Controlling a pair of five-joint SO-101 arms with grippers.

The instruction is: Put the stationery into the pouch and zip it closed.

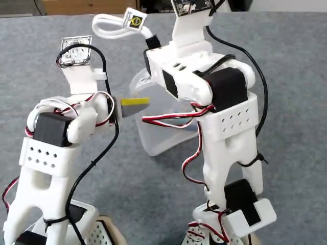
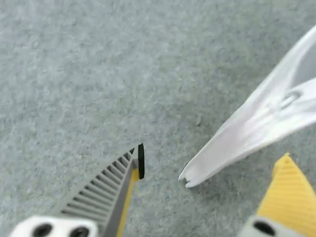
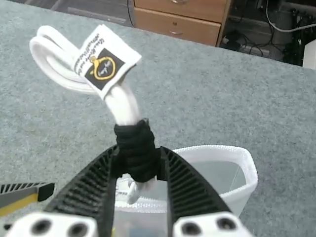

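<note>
My right gripper [image 3: 138, 154] is shut on the black-wrapped neck of a white looped cord [image 3: 54, 54] with a printed tag [image 3: 104, 64]. It holds the cord [image 1: 110, 25] up above the open mouth of the translucent pouch [image 3: 232, 152]. The pouch [image 1: 153, 144] hangs from the cord over the grey felt between the two arms, partly hidden under the right arm. My left gripper [image 2: 213, 162] is open, well above the felt, and the pouch's pointed corner [image 2: 197, 173] lies between its fingers without touching either. Its yellow finger [image 1: 135, 102] sits at the pouch's left edge.
Grey felt [image 1: 296, 76] covers the table, with free room to the right and left of the arms. Wooden drawers [image 3: 182, 19] and cables stand beyond the table's far edge. The left arm's finger [image 3: 24, 192] shows low beside the right gripper.
</note>
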